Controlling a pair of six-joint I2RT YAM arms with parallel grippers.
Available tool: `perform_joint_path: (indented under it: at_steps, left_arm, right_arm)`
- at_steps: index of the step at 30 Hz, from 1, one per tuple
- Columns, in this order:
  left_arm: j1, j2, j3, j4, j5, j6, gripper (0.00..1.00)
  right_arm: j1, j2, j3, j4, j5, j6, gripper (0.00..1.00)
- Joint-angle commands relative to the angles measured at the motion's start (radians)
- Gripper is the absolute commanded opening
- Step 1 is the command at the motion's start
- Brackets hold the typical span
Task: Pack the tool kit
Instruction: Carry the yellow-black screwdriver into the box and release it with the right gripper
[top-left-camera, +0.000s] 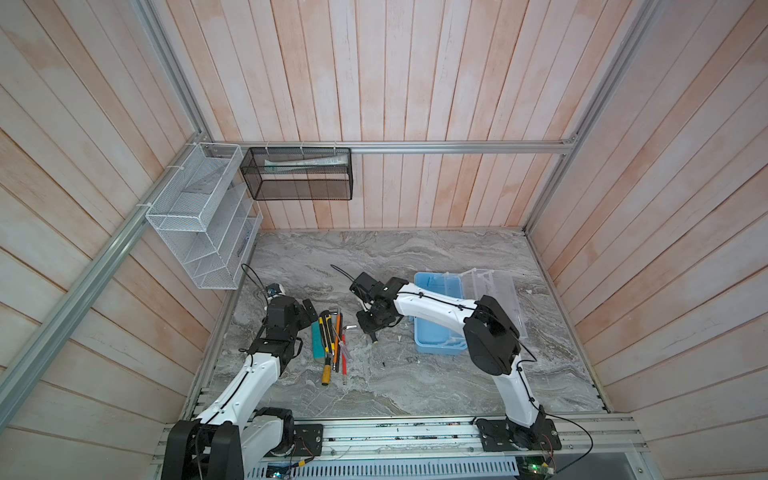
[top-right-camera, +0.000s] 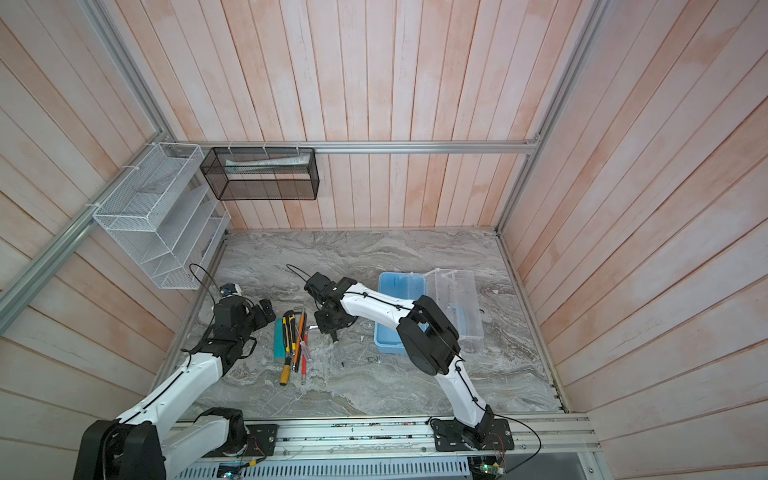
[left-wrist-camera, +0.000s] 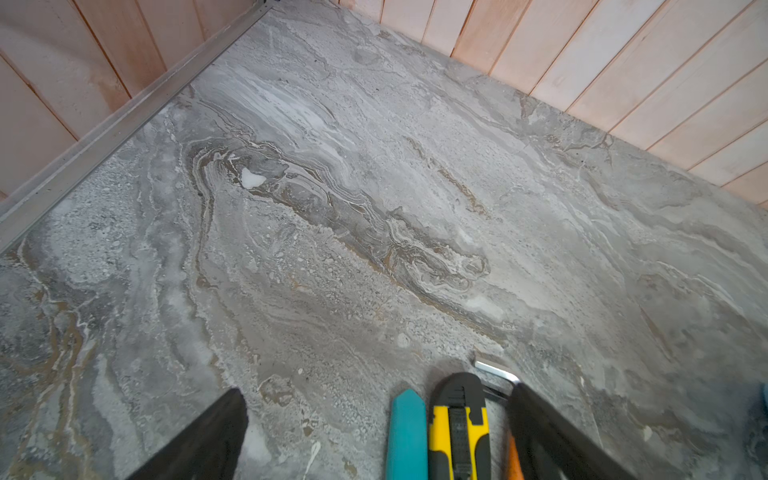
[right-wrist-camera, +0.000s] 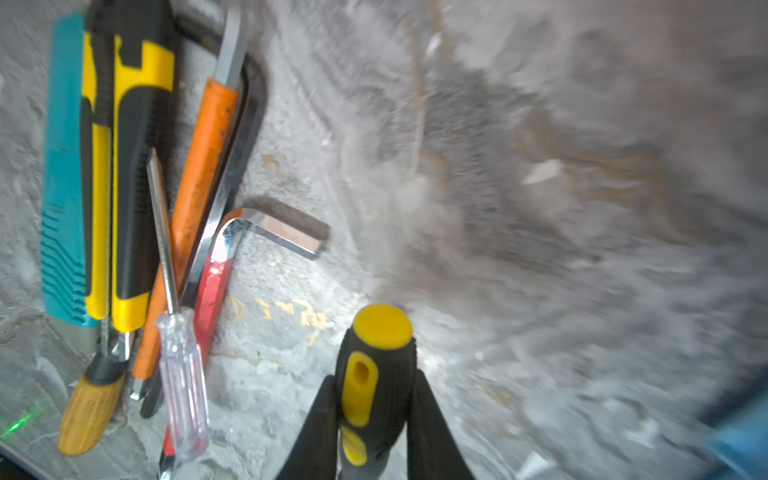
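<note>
Beside the tools (right-wrist-camera: 137, 166), right gripper (right-wrist-camera: 372, 399) (arm outstretched) clamps screwdriver (right-wrist-camera: 376, 353).

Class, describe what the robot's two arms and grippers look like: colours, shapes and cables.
The left arm and right arm match: smooth white shells between bulky black joints, with a thin black cable clipped along each. The left gripper and right gripper are black, with flat tapered fingers.
</note>
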Motion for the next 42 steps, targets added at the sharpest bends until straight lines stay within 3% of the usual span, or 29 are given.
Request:
perform_joint_path:
  at_steps: [1, 8, 12, 21, 28, 36, 42]
  left_arm:
    - [0.008, -0.007, -0.011, 0.008, 0.008, -0.006, 1.0]
    - [0.013, -0.004, -0.01, 0.0, 0.004, -0.014, 1.0]
    - [0.015, -0.006, -0.012, -0.002, 0.004, -0.015, 1.0]
    - [0.016, 0.011, -0.001, -0.006, 0.007, -0.014, 1.0]
    - [0.016, 0.016, 0.0, -0.006, 0.012, -0.012, 1.0]
    - [0.018, 0.016, 0.001, -0.006, 0.013, -0.01, 1.0]
    - [0.018, 0.013, -0.001, -0.006, 0.011, -0.012, 1.0]
  right_arm:
    - [-0.093, -0.159, -0.042, 0.007, 0.021, -0.057, 0.0]
    - [-0.333, -0.367, -0.109, -0.086, 0.075, -0.164, 0.0]
    - [-0.447, -0.464, -0.142, -0.13, 0.169, -0.187, 0.0]
    - [-0.659, -0.656, -0.322, -0.07, 0.222, -0.231, 0.0]
    - [-0.73, -0.666, -0.422, -0.02, 0.186, -0.252, 0.0]
    - [-0.731, -0.61, -0.454, 0.004, 0.118, -0.256, 0.0]
    - [-0.731, -0.587, -0.436, -0.016, 0.134, -0.259, 0.33]
